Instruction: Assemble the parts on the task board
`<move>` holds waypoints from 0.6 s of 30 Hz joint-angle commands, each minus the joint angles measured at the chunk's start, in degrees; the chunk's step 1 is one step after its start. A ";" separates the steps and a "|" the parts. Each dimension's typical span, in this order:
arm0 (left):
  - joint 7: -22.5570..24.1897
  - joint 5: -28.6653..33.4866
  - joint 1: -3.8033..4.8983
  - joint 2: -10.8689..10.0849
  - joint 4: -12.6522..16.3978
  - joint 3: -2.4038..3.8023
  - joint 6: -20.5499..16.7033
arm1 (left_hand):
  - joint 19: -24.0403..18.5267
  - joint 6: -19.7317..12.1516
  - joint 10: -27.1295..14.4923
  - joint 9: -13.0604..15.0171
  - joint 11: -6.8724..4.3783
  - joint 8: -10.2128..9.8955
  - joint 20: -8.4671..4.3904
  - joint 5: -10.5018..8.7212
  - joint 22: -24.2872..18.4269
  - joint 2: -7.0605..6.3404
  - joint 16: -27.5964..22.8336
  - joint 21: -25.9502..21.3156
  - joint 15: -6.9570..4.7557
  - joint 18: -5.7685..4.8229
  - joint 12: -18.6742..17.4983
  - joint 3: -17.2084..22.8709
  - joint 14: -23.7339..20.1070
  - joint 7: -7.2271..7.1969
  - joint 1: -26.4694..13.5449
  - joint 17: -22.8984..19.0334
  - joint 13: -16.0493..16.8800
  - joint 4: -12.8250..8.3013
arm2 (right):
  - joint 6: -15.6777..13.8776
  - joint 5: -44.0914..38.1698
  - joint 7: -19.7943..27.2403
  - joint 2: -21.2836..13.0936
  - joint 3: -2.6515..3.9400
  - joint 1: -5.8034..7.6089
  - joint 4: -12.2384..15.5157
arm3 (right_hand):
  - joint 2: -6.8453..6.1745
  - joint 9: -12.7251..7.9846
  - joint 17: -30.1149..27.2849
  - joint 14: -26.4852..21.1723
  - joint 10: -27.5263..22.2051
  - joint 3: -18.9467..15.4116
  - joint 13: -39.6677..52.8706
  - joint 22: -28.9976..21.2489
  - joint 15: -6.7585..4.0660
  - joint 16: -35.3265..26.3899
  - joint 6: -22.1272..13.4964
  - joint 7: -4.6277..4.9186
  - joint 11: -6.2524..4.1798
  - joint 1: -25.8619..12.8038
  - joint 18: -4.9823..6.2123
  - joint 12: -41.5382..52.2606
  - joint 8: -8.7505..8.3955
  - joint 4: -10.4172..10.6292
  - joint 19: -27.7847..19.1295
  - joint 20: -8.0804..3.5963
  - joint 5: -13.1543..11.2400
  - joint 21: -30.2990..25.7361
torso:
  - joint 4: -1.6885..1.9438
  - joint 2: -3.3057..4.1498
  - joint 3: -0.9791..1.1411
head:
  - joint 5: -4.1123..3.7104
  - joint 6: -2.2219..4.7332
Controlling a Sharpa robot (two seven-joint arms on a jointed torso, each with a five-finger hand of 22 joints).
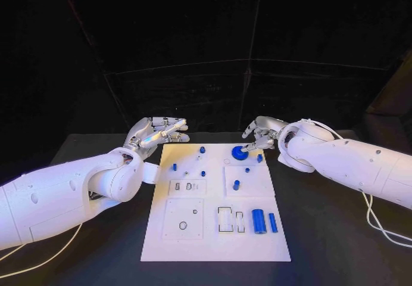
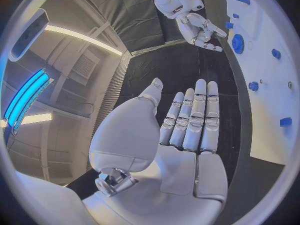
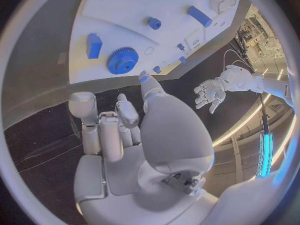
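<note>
Both hands, left hand [image 1: 157, 133] and right hand [image 1: 260, 134], wait open and empty by the task board's [image 1: 215, 250] far end, the right one at the blue gear [image 1: 239, 152].

We saw a white task board [image 1: 163, 247] on a black table [image 1: 334, 238]. The parts on it were blue: a round toothed gear [image 1: 239, 154], a thick cylinder [image 1: 258, 221], a thinner bar [image 1: 273, 222] beside it, and several small pegs [image 1: 202, 150]. A few tiny pieces [image 1: 194, 186] in the board's middle panels looked grey or silver. Both arms [image 1: 52, 196] were plain white. The left hand [image 1: 159, 132] and the right hand [image 1: 262, 132] were silver with pale, whitish finger segments. A thin white cable [image 1: 378, 223] trailed over the black surface near the right arm.
</note>
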 commanded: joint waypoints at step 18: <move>0.04 -0.24 0.07 0.69 -0.56 0.05 1.20 | 0.51 0.26 0.13 -0.03 0.27 -0.39 -0.04 0.14 -0.11 0.50 -0.30 -0.25 -0.02 0.76 -0.28 0.00 0.23 0.43 -0.06 0.07 -0.09 -0.32 | 6.12 -4.27 -0.36 4.18 -0.01 -1.06 -4.65 | 1.29 0.04 6.97 4.47 3.09 -0.23 6.70 0.70 0.51 0.55 0.38 -0.07 0.15 1.80 -0.93 5.75 1.58 -0.66 0.34 0.28 0.16 0.80 | 0.01 0.04 0.01 | 0.37 -0.46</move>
